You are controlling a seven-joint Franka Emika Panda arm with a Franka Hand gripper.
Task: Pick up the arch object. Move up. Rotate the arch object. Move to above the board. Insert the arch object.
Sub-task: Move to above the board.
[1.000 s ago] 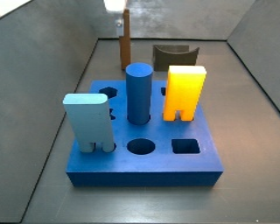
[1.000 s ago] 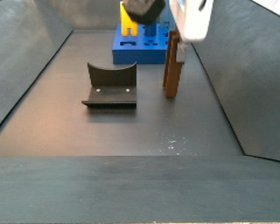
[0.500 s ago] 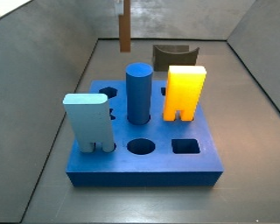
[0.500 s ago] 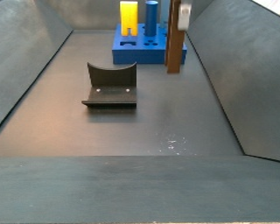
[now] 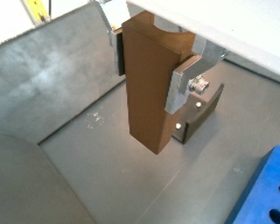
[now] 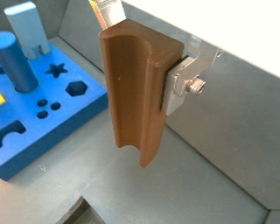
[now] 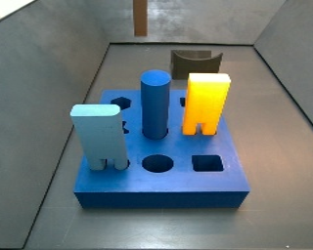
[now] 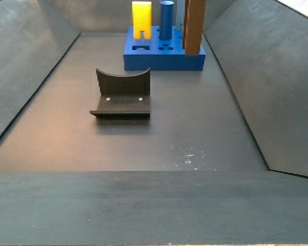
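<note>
Working from the left of a side view, we see the pale blue notched block point(image 7: 99, 135) standing in the thick square blue board point(image 7: 162, 166), then the blue cylinder point(image 7: 154, 103), then the yellow notched block point(image 7: 206, 102), with the dark grey-brown scooped block point(image 7: 191, 62) on the grey counter point(image 7: 284, 186) behind them. The tall flat orange-brown arch object point(image 7: 141, 18) has climbed: a second ago its foot stood near the counter at the back, half a second ago it hung higher, and now only its lower end shows at the upper edge of that view, well above the counter. In both wrist views the gripper point(image 6: 143, 72) is clamped on the arch object, a silver finger plate point(image 6: 184, 77) pressed flat against its side, the slab hanging upright with its lower end free in the air; the opposite finger shows at the slab's far edge in the first wrist view. We judge that the pick is done and the lift is nearly complete. The rotation comes next, then the travel over to the board, where open holes wait near the front edge. The slab looks clear of the blocks, so turning it here should be safe.
</note>
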